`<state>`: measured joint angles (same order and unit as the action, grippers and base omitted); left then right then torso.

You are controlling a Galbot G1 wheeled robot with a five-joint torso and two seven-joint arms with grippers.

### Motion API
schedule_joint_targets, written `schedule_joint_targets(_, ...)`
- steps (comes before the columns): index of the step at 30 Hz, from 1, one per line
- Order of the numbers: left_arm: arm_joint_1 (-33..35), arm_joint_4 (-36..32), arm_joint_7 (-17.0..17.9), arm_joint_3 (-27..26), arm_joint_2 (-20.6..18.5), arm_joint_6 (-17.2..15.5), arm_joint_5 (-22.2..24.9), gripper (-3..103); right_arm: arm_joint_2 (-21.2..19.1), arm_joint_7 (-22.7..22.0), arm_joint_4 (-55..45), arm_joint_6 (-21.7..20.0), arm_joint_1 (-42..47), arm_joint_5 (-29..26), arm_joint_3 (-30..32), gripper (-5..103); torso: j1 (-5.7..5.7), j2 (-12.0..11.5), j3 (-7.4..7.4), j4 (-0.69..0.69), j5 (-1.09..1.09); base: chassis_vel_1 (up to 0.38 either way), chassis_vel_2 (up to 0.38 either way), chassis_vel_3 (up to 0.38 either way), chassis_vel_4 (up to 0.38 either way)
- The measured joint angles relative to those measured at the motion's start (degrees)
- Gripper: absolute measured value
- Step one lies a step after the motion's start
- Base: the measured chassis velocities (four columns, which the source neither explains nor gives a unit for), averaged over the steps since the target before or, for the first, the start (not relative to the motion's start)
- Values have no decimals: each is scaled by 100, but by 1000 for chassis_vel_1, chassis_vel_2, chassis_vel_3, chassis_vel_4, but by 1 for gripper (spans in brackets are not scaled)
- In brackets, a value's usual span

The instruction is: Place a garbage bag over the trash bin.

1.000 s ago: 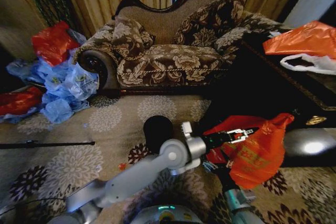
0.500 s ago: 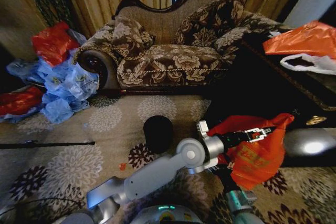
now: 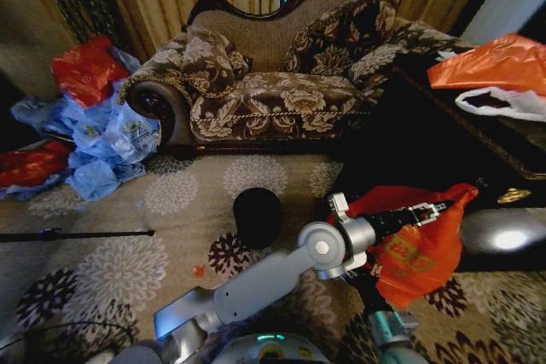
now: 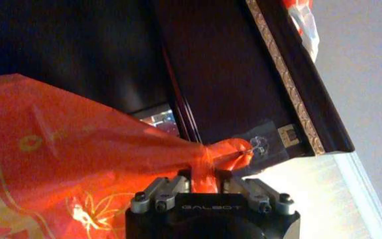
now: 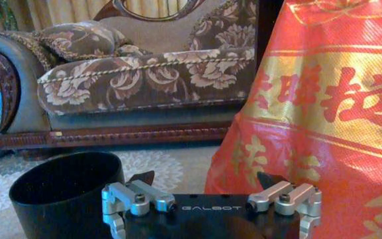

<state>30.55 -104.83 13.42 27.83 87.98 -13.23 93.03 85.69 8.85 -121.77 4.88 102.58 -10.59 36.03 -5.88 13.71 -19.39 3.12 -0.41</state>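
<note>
The left gripper [image 4: 204, 185] is clamped on the garbage bag [image 3: 415, 249]; the right gripper [image 5: 208, 191], seemingly spread apart, sits just beside the trash bin [image 5: 65, 186].

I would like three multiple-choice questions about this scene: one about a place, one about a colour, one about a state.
1. Where does the trash bin stand? A on a shelf; B on the carpet; C in a sink.
2. Its colour? A black; B blue; C white.
3. The left gripper is: A open; B shut on the garbage bag; C shut on the bin.
Key: B, it stands on the patterned carpet; A, it is plainly black; B, the fingers pinch the bag's edge.
</note>
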Motion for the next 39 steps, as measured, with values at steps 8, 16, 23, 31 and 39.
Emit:
schedule_joint_targets(8,10,14,-19,-2,15,45,45,1,-1,-14,0,0,0,-5,-6,100,0,0,0,0,0,0,0,0,0)
schedule_joint_targets(16,37,-60,59,-30,-28,70,140,0,12,-19,-27,3,23,-9,-5,100,0,0,0,0,0,0,0,0,0)
schedule_joint_targets(23,82,-184,412,-54,-150,-44,215,0,12,-25,-88,18,104,-15,17,100,0,0,0,0,-1,0,0,0,0)
schedule_joint_targets(31,233,-408,687,-91,-490,-300,328,0,47,-27,-146,33,182,-21,19,100,0,0,0,0,-1,0,0,0,0)
schedule_joint_targets(39,389,-656,732,-268,-769,-303,357,0,49,49,-161,78,317,40,-17,100,0,0,0,0,-1,0,0,0,0)
